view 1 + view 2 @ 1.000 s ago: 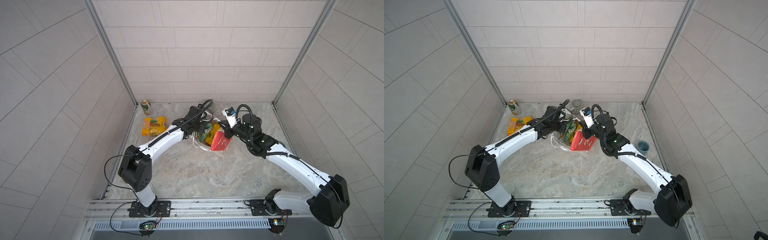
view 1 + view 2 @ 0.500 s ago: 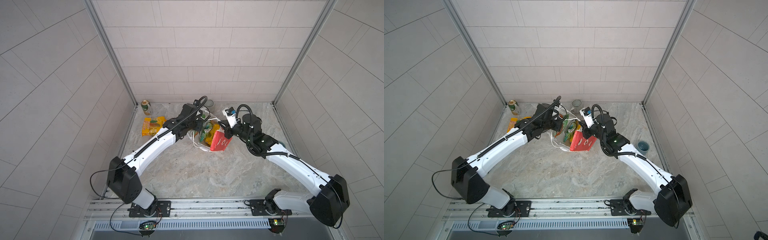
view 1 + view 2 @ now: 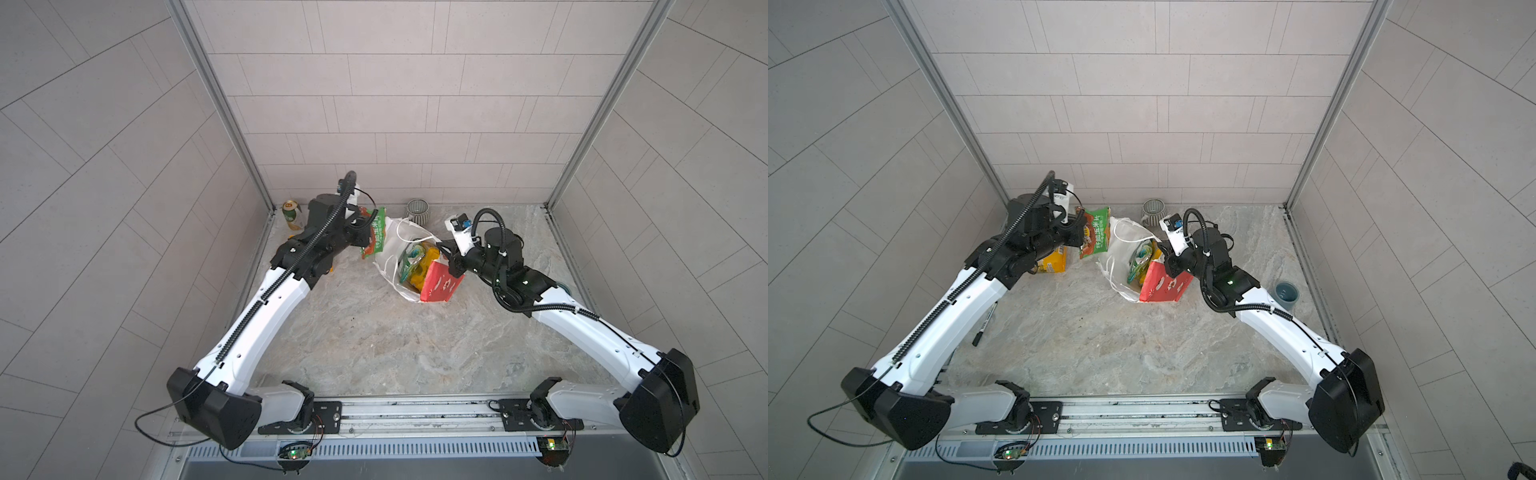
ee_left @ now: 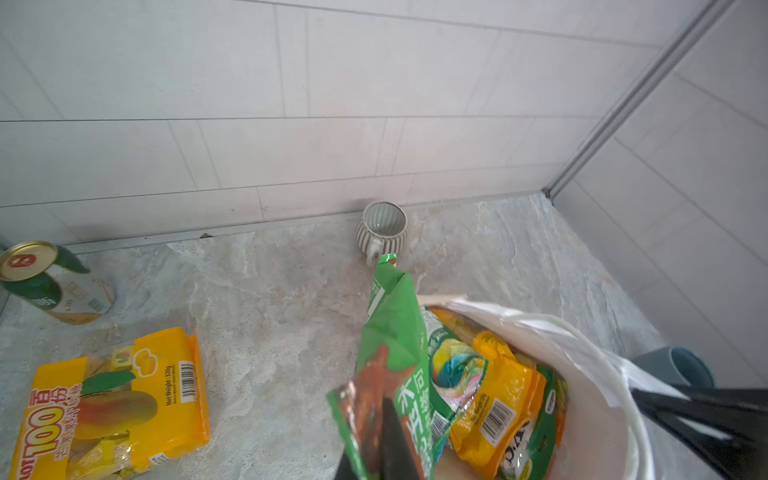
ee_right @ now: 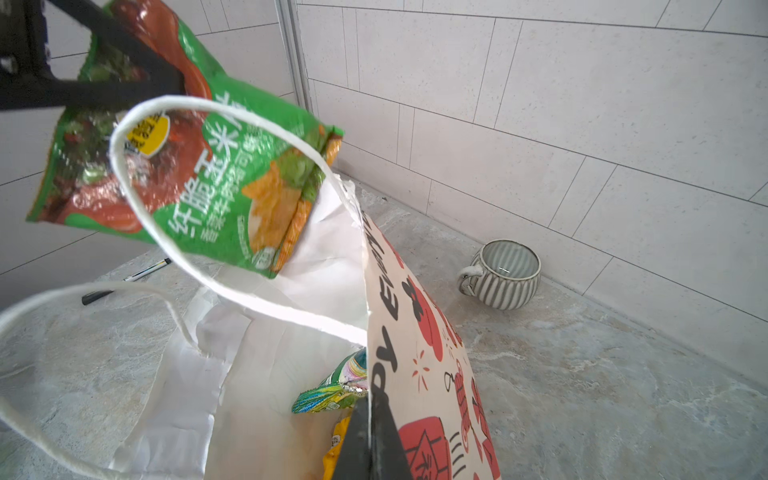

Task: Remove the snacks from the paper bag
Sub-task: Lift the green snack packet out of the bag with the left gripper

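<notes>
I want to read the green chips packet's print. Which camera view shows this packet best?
The right wrist view: the green chips packet faces it, its print large and clear. The left wrist view sees it close but bent and partly cut off. Both top views show it small.

Both top views taken from high above front rail (image 3: 415, 409), angled down toward back wall (image 3: 395, 124); whole table (image 3: 374, 332) covered from afar, framing nearly equal. Left wrist view taken close above bag (image 4: 582, 349) mouth, aimed at back wall; mug (image 4: 381, 226), can (image 4: 50, 282) included. Right wrist view taken close at bag rim, aimed toward back-left corner. Bag, mug, green packet (image 5: 232, 199) shared by all four.
</notes>
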### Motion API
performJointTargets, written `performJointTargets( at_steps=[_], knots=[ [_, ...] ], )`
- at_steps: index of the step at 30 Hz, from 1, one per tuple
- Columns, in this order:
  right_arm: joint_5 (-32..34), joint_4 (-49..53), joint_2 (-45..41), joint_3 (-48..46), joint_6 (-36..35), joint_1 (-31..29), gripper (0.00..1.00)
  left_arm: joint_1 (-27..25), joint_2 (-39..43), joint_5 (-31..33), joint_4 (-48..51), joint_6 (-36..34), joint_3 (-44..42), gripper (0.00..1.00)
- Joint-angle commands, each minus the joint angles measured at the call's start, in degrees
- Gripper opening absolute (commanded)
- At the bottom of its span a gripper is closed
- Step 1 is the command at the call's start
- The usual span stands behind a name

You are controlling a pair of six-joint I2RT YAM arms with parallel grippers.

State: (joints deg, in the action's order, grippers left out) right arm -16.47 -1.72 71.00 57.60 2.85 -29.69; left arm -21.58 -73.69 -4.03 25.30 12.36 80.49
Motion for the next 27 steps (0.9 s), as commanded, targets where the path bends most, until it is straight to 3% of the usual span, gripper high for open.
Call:
performJointTargets(
  at_steps=[1,9,16,27],
  knots=[
    [-0.55,-2.85,-1.66,-0.30,0.19,-0.12,0.00,2.38,2.18,-1.42,-5.43,1.70,1.37,0.02],
    [-0.56,-2.68,-2.01,-0.12,0.31,-0.19,0.00,12.19,0.24,-4.67,-12.60,6.14,-6.69,0.00],
    [-0.49,-2.58,-1.77,-0.03,0.27,-0.19,0.00,12.64,-8.45,-11.51,-20.77,10.21,-13.31,0.00],
    [-0.54,-2.57,-1.94,-0.16,0.17,-0.20,0.00,13.17,-26.44,-24.80,-7.56,2.80,0.96,0.00]
  ],
)
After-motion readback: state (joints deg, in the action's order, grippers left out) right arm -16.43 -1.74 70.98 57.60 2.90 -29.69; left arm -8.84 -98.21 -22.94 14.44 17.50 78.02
